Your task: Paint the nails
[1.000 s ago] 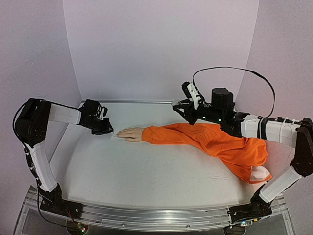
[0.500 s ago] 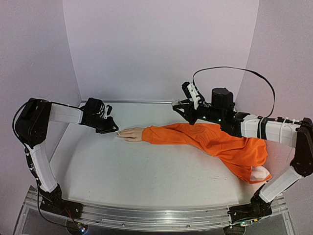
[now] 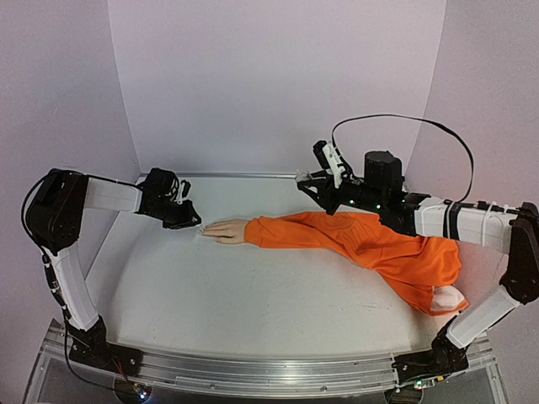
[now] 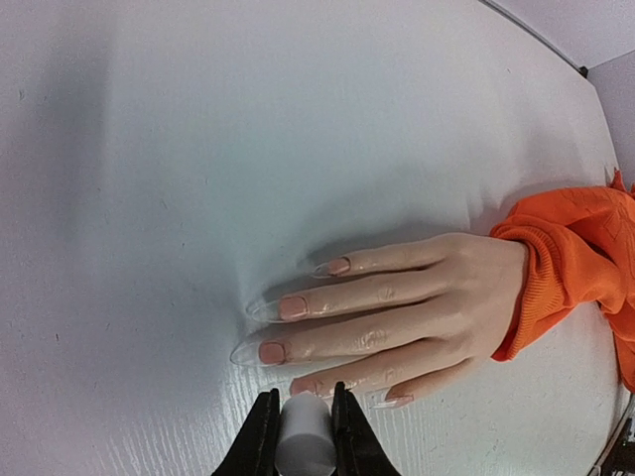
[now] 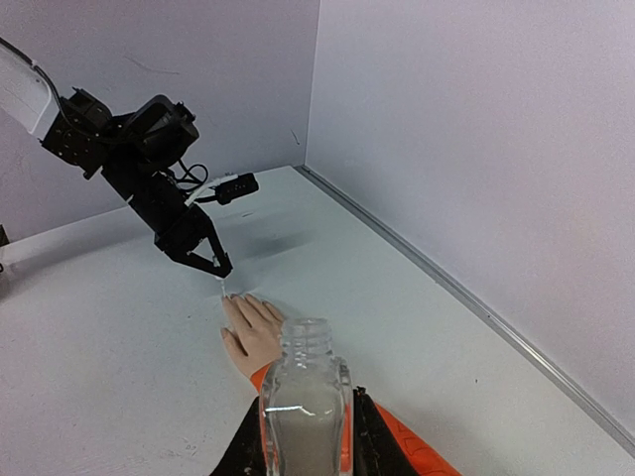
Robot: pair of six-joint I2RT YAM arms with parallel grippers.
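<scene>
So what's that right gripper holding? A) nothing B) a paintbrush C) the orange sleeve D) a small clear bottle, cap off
D: the right gripper is shut around a small clear bottle with an open neck, seen in its wrist view.

An orange sleeve [image 3: 362, 240] is laid across a white table [image 3: 253, 311], from centre toward 4 o'clock. An uncapped clear bottle [image 5: 305, 397] is seen upright at 6 o'clock of the right wrist view; a white cylinder [image 4: 304, 441] at 6 o'clock of the left.
</scene>
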